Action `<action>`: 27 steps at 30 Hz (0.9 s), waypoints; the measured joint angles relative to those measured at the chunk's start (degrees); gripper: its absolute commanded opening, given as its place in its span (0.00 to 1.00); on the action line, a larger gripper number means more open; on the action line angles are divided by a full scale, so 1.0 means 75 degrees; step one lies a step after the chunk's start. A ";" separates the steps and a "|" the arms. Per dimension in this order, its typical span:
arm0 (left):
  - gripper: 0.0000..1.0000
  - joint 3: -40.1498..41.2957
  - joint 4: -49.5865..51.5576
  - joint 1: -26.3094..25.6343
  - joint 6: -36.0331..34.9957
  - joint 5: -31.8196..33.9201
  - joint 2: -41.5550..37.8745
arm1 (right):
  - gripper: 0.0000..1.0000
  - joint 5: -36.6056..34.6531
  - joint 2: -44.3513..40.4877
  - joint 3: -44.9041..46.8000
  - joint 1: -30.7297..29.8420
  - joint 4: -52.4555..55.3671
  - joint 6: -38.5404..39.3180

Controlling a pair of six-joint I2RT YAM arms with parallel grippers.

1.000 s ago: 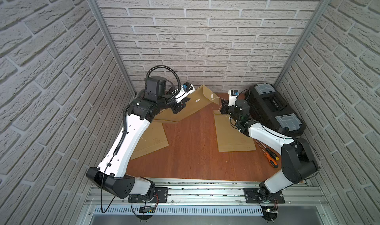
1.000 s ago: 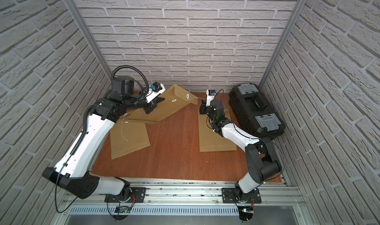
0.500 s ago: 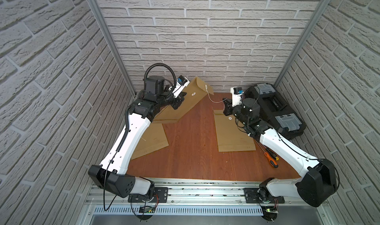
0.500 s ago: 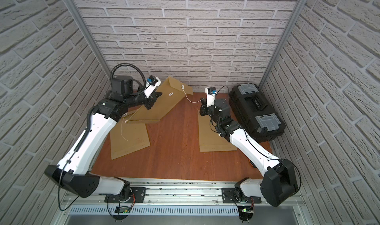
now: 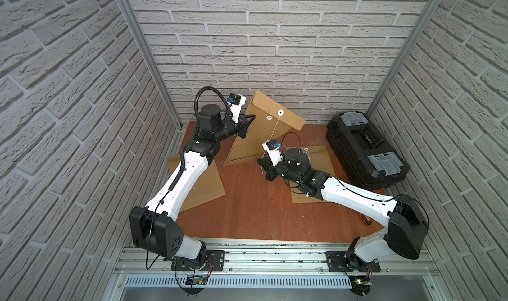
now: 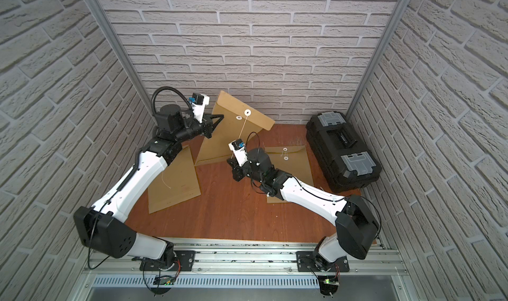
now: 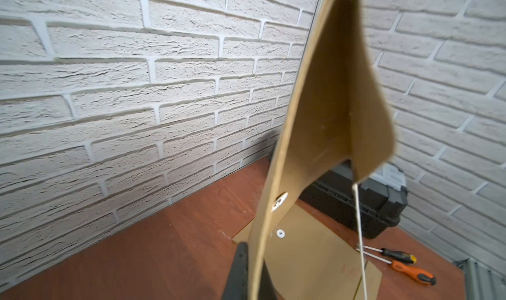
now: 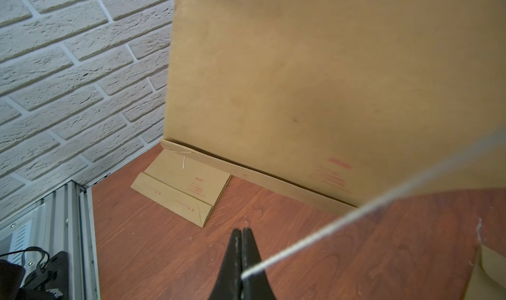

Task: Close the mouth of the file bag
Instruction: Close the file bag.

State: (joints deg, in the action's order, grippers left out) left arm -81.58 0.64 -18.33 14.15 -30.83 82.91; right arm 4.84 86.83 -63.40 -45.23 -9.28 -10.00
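You've got 3 kraft file bags on the table [image 5: 247, 211], L to R: left flat bag [image 5: 203, 187] lying under the left arm, raised file bag [image 5: 264, 137] standing tilted at the back-centre with its bottom edge on the wood, and right flat bag [image 5: 320, 152] lying under the right forearm. The raised one carries 2 white discs, flap disc [image 5: 280, 112] and body disc [image 5: 269, 118]. There's 1 string [image 5: 275, 129], 1 black toolbox [image 5: 365, 154] far right, and 2 screwdrivers, black-handled screwdriver [image 7: 397, 254] just beside orange screwdriver [image 7: 413, 272].

Your left arm rises from the front-left rail, elbow low, forearm sloping up to the back, wrist turned rightward. The left gripper [image 5: 251, 117] is clamped on the raised bag's left edge, jaws either side of the card in the left wrist view. The mouth isn't shut: the flap is bent over but stands off the body.

Your right arm comes from the front-right rail, elbow high, forearm reaching low to the left over the right flat bag. The right gripper [image 8: 242, 254] has its jaws pressed together on the string, which runs straight up to the flap disc.
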 measured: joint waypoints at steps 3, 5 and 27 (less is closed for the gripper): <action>0.00 0.0087 -0.0370 0.0000 0.0463 -0.0277 0.0000 | 0.03 -0.0157 0.0105 -0.0187 -0.0166 -0.0012 0.0076; 0.00 0.0119 -0.0557 0.0000 0.0737 -0.0487 0.0000 | 0.02 -0.0437 0.0093 -0.0221 -0.0210 -0.0047 0.0119; 0.00 0.1478 -0.3794 0.0093 0.4829 -0.1061 0.0041 | 0.02 -0.2101 -0.1032 -0.0227 0.0032 0.0117 0.0420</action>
State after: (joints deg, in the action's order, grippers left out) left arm -70.50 -27.81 -17.63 50.37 -38.79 83.22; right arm -10.92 79.09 -65.10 -44.99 -8.40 -6.85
